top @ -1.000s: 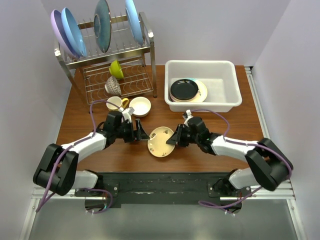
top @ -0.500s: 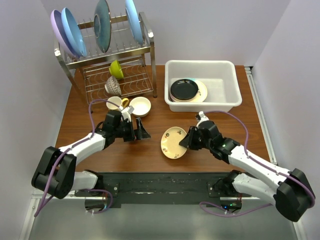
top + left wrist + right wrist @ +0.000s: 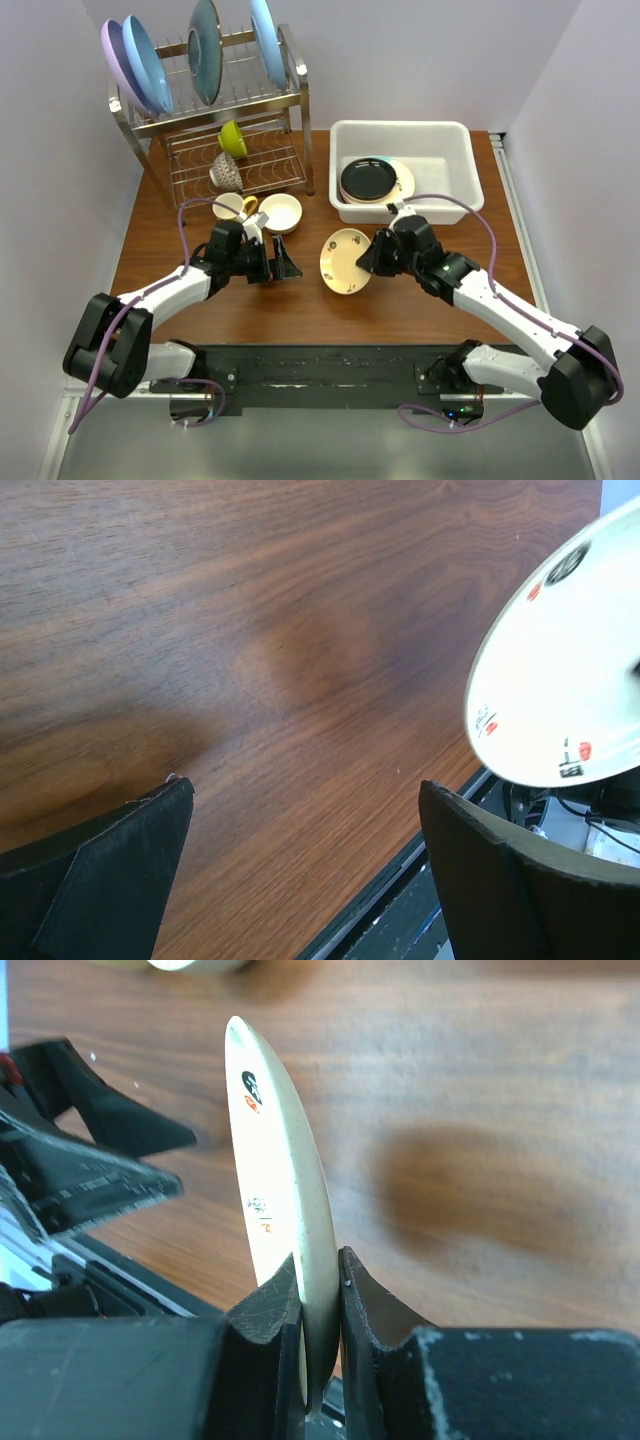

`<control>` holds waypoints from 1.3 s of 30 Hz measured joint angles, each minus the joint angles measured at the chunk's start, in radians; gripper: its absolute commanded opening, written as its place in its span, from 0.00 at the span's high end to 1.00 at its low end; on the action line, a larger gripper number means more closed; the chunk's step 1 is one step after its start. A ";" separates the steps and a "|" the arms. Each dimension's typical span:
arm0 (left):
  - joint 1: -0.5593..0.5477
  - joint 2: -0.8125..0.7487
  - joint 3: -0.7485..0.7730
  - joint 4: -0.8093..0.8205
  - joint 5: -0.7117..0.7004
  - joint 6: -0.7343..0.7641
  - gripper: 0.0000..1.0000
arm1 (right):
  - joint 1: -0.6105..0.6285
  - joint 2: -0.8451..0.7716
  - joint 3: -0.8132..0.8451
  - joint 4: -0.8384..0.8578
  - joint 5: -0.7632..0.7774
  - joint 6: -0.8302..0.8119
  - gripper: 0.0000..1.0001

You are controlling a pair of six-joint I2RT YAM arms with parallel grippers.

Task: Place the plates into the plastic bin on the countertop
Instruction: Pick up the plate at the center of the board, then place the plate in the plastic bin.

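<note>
Your right gripper (image 3: 368, 258) pinches the small cream plate (image 3: 345, 262) by its rim, held off the countertop (image 3: 200, 300) at 7 o'clock of the plastic bin (image 3: 440, 180). With so thin a grip it may slip or clip the bin wall. Left gripper (image 3: 288, 266) is spread, empty.

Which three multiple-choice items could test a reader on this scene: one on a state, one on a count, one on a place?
1. How are the jaws of the right gripper? A open and empty; B shut on the cream plate; C out of view.
2. How many large plates stand on top of the wire rack? A two; B four; C six.
3. Where does the black plate lie? A in the white bin; B on the wire rack; C in the right gripper.

Answers: 1 B, the right wrist view shows both jaws pressing the plate's edge. 2 B, lilac, blue, dark teal and light blue ones stand upright there. 3 A, it rests inside the bin on another plate.
</note>
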 measured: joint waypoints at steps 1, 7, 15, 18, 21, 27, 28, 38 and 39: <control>0.000 0.000 0.000 0.000 0.001 0.000 0.00 | -0.008 0.016 0.024 -0.002 -0.002 -0.008 1.00; -0.001 0.000 0.000 0.000 0.003 0.000 0.00 | -0.092 0.053 0.113 0.000 -0.054 -0.032 1.00; -0.002 0.000 0.000 0.002 0.015 0.000 0.00 | -0.264 0.089 0.166 0.012 -0.139 -0.037 1.00; -0.002 0.000 0.000 0.003 0.020 0.000 0.00 | -0.302 0.115 0.191 0.013 -0.181 -0.038 1.00; -0.002 0.000 0.000 0.004 0.022 0.000 0.00 | -0.344 0.132 0.209 0.012 -0.217 -0.039 1.00; -0.002 0.001 0.000 0.004 0.026 0.000 0.00 | -0.407 0.175 0.261 0.020 -0.269 -0.039 1.00; -0.002 0.002 0.000 0.004 0.026 0.000 0.00 | -0.413 0.179 0.264 0.023 -0.275 -0.039 1.00; -0.003 0.005 0.000 0.005 0.029 0.000 0.00 | -0.481 0.261 0.268 0.123 -0.380 0.038 1.00; -0.003 0.005 0.000 0.005 0.031 -0.001 0.00 | -0.487 0.272 0.268 0.138 -0.393 0.049 1.00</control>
